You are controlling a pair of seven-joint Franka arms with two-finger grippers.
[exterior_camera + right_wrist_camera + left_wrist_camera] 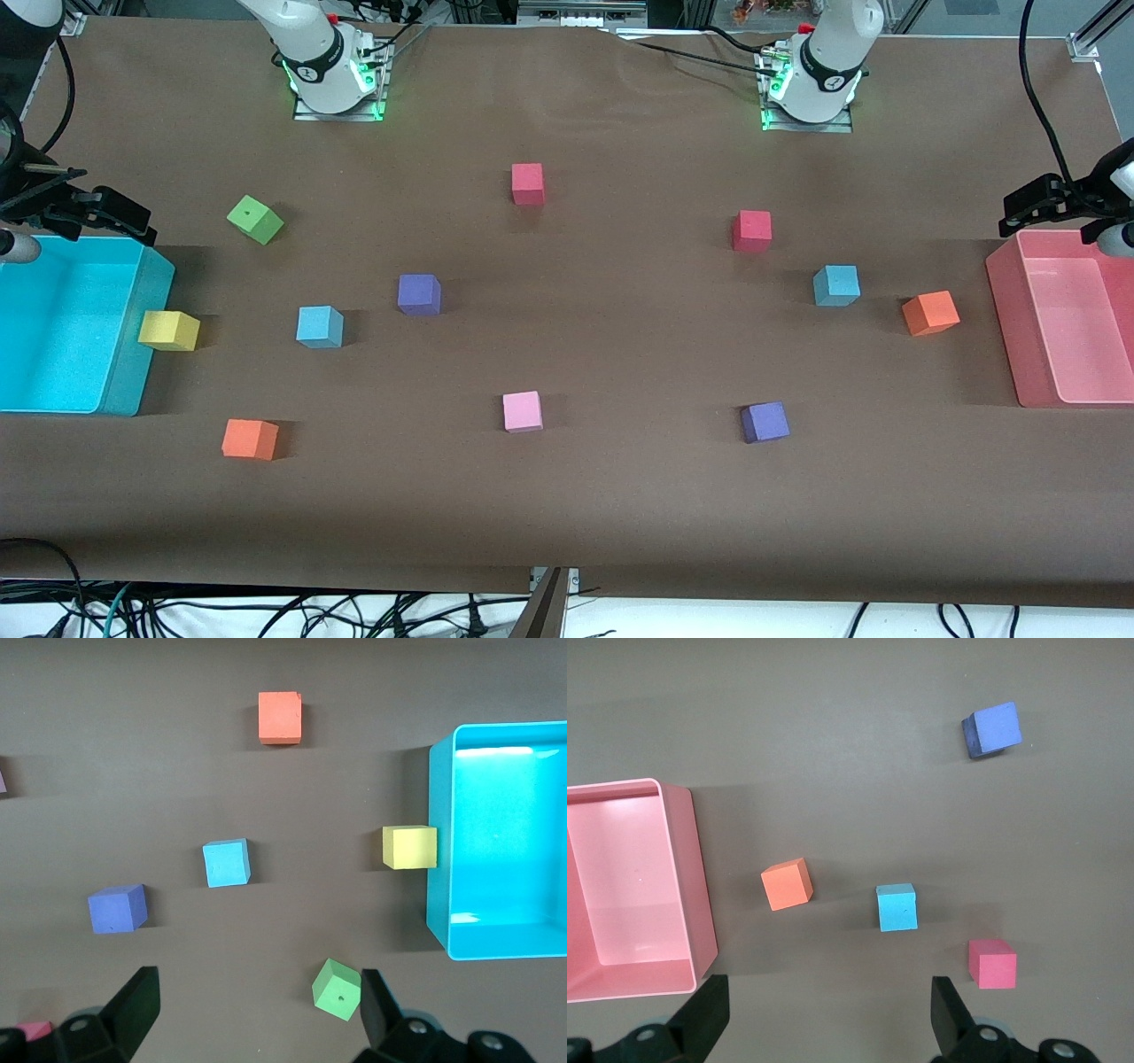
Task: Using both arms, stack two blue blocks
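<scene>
Sky-blue foam marks the two cubes that matter: one blue block [320,326] lies toward the right arm's end of the desk [620,496], beside a purple cube [419,294]; the other blue block [836,285] lies toward the left arm's end, beside an orange cube [930,313]. They sit well apart (one in each arm's reach, which suits a two-arm stack). The left tool [828,1010] hangs over the pink bin's [1005,310] edge, fingers spread and empty. The right tool [257,1010] hangs over the turquoise bin's [133,372] edge, likewise released. Nothing is gripped yet, so stacking has not begun.
</scene>
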